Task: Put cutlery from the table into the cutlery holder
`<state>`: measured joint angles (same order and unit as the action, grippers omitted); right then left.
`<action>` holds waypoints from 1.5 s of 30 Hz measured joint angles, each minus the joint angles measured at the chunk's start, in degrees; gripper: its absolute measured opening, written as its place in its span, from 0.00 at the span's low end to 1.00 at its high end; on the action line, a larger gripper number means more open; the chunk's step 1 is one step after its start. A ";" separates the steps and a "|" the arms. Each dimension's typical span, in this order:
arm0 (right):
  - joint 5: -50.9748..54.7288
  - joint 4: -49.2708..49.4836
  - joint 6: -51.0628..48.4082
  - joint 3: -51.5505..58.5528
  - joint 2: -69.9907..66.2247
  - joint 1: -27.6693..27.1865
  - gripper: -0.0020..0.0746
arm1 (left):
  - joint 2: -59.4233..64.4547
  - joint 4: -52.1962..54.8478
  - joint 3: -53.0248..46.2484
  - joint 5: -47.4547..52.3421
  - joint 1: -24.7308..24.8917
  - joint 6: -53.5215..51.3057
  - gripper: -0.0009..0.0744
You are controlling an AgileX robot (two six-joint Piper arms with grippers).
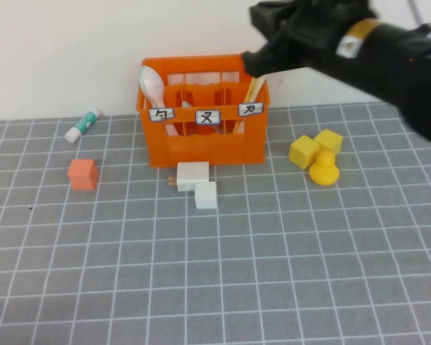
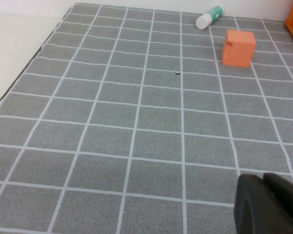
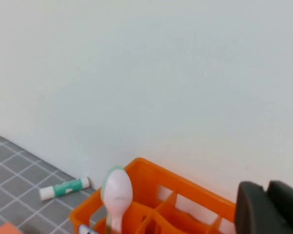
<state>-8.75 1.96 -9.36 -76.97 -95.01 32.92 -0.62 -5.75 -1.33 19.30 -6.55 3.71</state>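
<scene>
The orange cutlery holder stands at the back middle of the grey table. A pale yellow knife stands tilted in its right compartment. A white spoon with a greenish rim stands in its left compartment. I cannot make out the white knife. My right gripper moves high above the holder's back right corner, over the knife's top end. It looks shut and empty in the right wrist view, which also shows the holder and the spoon. My left gripper is shut and empty low over bare table.
A green-and-white glue stick and an orange cube lie left of the holder. Two white blocks sit in front of it. Two yellow cubes and a yellow duck sit to its right.
</scene>
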 joint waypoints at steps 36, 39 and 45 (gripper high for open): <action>24.19 -0.36 -5.55 43.85 58.22 0.00 0.02 | 0.00 0.00 0.00 0.00 0.00 -0.16 0.01; 25.99 -0.89 -7.26 44.12 61.61 0.00 0.02 | 0.00 0.00 0.00 0.00 0.00 -0.16 0.01; 26.23 -2.73 -7.76 49.98 69.71 0.00 0.02 | 0.00 0.00 0.00 0.00 0.00 -0.16 0.01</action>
<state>17.48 -0.77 -17.11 -26.99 -25.30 32.92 -0.62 -5.75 -1.33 19.30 -6.55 3.55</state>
